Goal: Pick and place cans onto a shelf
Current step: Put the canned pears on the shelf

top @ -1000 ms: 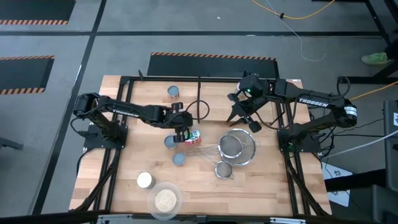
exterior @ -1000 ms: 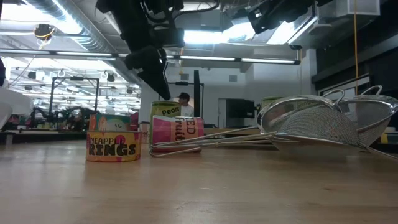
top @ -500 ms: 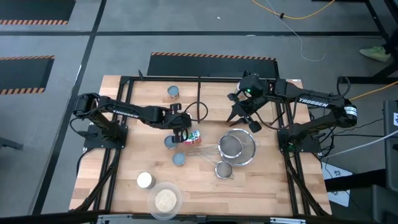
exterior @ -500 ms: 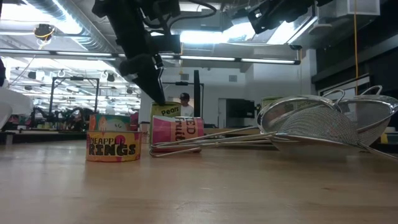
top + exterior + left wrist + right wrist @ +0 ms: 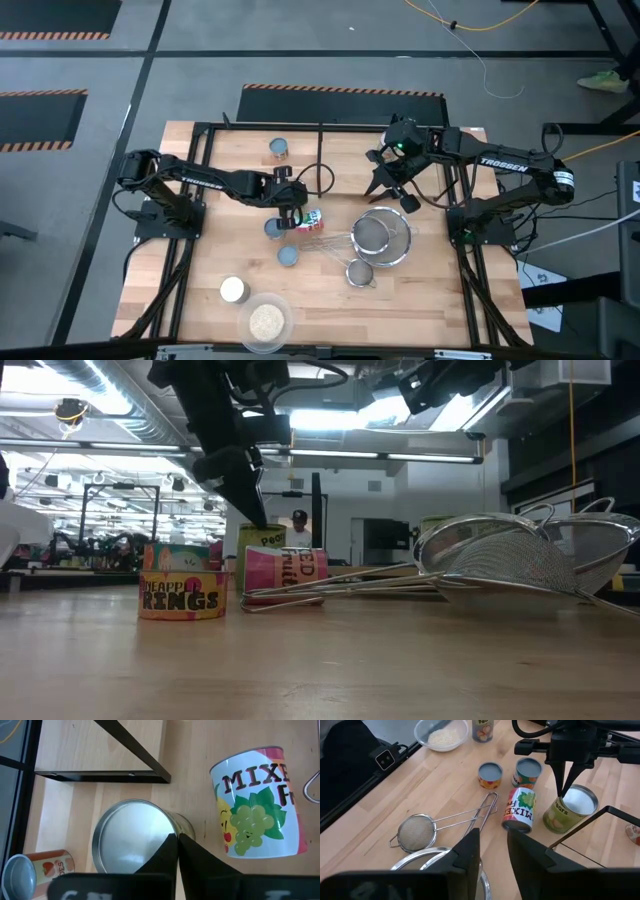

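Note:
My left gripper (image 5: 176, 839) is shut, its fingertips pointing down at the rim of an upright pear can (image 5: 131, 836) with a cream top, mid-table. Right beside that can lies a mixed-fruit can (image 5: 257, 805) on its side. Two short cans (image 5: 273, 229) (image 5: 287, 256) stand nearer the front, and a cream-topped one (image 5: 233, 290) nearer still. One can (image 5: 279, 150) stands on the shelf (image 5: 240, 128) at the far side. My right gripper (image 5: 493, 845) hangs open in the air above the shelf's right part, with nothing between its fingers. My left gripper's shut fingertips (image 5: 563, 790) come from above, slanting down, at the edge of the pear can's top (image 5: 577, 800). I cannot tell whether they touch the rim or stand just over it. The can stands upright on the table.
Two large wire strainers (image 5: 385, 235) and a small one (image 5: 360, 272) lie right of the cans, their handles reaching toward the mixed-fruit can. A clear dish of grains (image 5: 265, 322) sits near the front edge. Black rails (image 5: 105, 776) edge the shelf just beyond the pear can.
My left gripper has shut its fingers over the pear can's top while staying in place. The pear can has shifted and turned slightly; the other cans have kept still.

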Tool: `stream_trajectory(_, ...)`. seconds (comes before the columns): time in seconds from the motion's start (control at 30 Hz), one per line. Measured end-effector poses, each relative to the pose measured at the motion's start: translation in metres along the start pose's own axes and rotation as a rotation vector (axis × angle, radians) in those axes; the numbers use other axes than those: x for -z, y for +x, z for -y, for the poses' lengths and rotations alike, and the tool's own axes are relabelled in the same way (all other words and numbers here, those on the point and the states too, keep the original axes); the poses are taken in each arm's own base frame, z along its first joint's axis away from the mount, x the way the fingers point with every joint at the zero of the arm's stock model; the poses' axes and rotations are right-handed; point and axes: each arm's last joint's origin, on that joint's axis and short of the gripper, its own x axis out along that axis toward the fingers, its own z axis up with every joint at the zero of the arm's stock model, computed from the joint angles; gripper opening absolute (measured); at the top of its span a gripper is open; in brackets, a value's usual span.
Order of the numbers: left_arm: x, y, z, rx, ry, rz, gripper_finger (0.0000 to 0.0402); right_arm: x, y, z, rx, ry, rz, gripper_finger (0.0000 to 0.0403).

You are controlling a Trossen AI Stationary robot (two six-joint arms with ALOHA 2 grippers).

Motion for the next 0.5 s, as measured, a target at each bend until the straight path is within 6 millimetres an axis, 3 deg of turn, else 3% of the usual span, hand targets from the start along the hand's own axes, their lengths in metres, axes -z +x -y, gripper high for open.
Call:
stream_trajectory(0.2,0.000,-0.004,0.001,0.004,0.011,0.008,0.0002,0.000,0.000,0.000,0.000,0.000,0.000,0.0104)
stream_trajectory(0.5,0.000,-0.029,0.008,0.029,0.036,0.073,0.0001,0.000,0.000,0.000,0.002,-0.002,0.003,0.0104)
